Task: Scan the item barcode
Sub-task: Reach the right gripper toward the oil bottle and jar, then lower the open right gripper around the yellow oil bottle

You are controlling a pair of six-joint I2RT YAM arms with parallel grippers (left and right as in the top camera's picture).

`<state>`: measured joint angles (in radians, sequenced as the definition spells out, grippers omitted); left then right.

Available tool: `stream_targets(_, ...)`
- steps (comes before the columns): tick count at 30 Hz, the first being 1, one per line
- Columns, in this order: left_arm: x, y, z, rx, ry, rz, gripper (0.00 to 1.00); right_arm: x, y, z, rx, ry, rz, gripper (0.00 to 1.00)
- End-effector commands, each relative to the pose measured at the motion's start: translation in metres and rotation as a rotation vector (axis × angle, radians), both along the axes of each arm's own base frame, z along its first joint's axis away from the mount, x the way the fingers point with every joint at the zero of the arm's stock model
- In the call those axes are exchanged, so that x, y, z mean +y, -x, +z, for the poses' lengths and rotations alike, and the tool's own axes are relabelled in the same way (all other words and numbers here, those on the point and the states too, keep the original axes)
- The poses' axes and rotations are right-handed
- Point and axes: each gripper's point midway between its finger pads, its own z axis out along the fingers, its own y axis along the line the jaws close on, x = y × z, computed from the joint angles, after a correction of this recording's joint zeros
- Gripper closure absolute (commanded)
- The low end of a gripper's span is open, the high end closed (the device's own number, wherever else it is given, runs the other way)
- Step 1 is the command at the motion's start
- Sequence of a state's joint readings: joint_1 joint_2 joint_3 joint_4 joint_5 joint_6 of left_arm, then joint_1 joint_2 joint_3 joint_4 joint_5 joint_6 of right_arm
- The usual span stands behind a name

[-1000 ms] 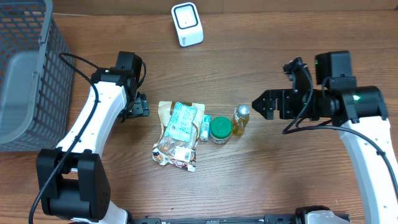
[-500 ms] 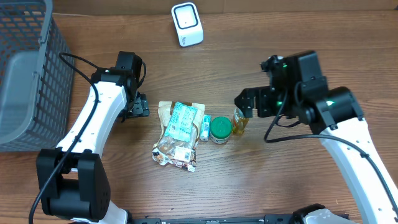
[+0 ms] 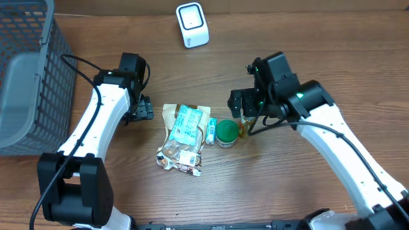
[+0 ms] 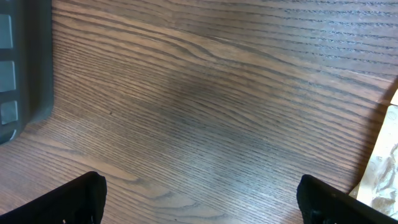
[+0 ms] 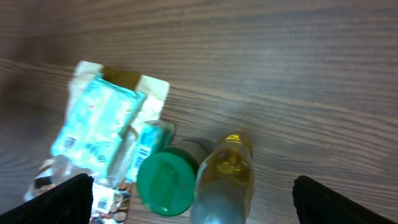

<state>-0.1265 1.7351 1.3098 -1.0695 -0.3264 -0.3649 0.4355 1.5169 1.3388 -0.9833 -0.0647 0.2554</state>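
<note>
Two tools gape wide: left tool [image 3: 146, 109], right tool [image 3: 238, 105]. One bottle [image 5: 224, 177], one jar [image 5: 163, 182], one snack bag [image 3: 182, 137], one scanner [image 3: 192, 24] and one basket [image 3: 38, 76] sit on the wooden worktop [image 3: 287, 38].

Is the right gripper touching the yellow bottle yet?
Apart. Right wrist view: the open right gripper has its fingers at the bottom corners, clear of the yellow bottle.

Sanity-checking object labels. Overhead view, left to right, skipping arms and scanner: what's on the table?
grey mesh basket → stack of snack packets → small green-white pack → green-lidded jar → yellow bottle
</note>
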Motion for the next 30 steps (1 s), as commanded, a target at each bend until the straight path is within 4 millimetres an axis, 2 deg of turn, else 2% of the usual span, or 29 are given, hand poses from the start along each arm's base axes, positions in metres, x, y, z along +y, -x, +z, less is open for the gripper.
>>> stream_targets(1, 0.002, -0.0057, 0.0115, -0.043, -0.007, 0.015, 0.0, -0.0005, -0.0041, -0.0085, 0.013, 0.02, -0.014, 0.0)
stream_targets(15, 0.002, -0.0057, 0.0115, -0.043, -0.007, 0.015, 0.0, -0.0013, -0.0026, -0.0149, 0.035, 0.033, -0.011, 0.0)
stream_targets(18, 0.002, -0.0058, 0.0115, -0.044, -0.007, 0.016, 0.01, -0.0013, -0.0025, -0.0151, 0.036, 0.033, -0.011, 0.04)
stream_targets(24, 0.002, -0.0057, 0.0115, -0.043, -0.007, 0.015, 0.0, -0.0013, -0.0024, -0.0151, 0.036, 0.033, -0.011, 0.23)
stream_targets(30, 0.002, -0.0058, 0.0115, -0.044, -0.007, 0.015, 0.01, -0.0014, -0.0024, -0.015, 0.036, 0.033, -0.011, 0.23)
